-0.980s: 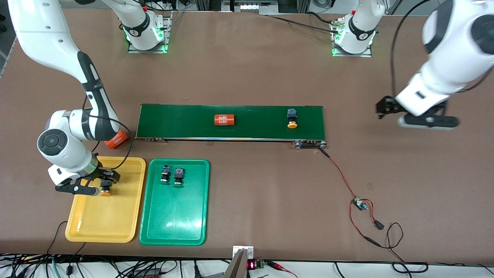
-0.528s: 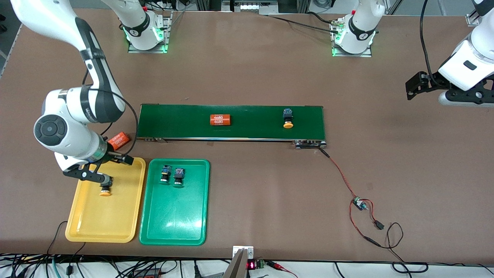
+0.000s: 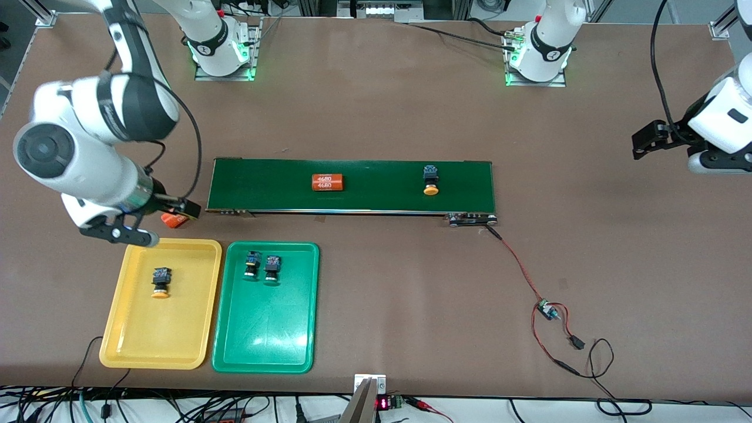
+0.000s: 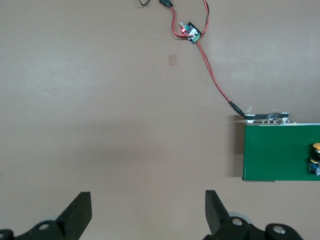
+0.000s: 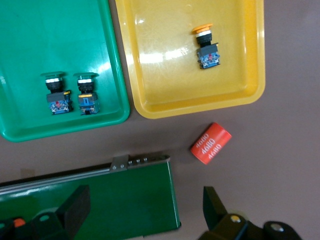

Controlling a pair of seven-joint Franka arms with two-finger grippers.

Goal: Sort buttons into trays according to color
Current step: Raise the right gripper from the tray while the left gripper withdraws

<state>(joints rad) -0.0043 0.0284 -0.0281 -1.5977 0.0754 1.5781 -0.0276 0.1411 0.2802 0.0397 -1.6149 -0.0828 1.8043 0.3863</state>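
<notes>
1. Standing wide apart with nothing between them, the fingers [image 5: 75, 207] of the right gripper [image 3: 136, 228] hang in the air over the bare table at the yellow tray's edge farthest from the front camera, by the conveyor belt's [image 3: 352, 187] end toward the right arm's side.
2. Spread just as wide and empty, the fingers [image 4: 77, 212] of the left gripper [image 3: 675, 144] hover over bare tabletop near the table edge at the left arm's end, well apart from the belt; that arm waits.
3. Inside the yellow tray [image 3: 135, 346], one yellow-capped button [image 3: 160, 282] lies on its side in the half farther from the front camera, free of any grip.
4. Inside the green tray [image 3: 264, 346], just beside the yellow one, two green-capped buttons [image 3: 262, 267] lie side by side near its edge farthest from the front camera.
5. On the belt, a second yellow-capped button [image 3: 430, 180] lies toward the left arm's end, and an orange cylinder printed 4680 [image 3: 328, 183] lies near the middle.
6. On the tabletop, another orange cylinder [image 5: 210, 143] lies between the belt's corner and the yellow tray.
7. A red-wired small circuit board [image 3: 547, 309] sits on the tabletop toward the left arm's end.
</notes>
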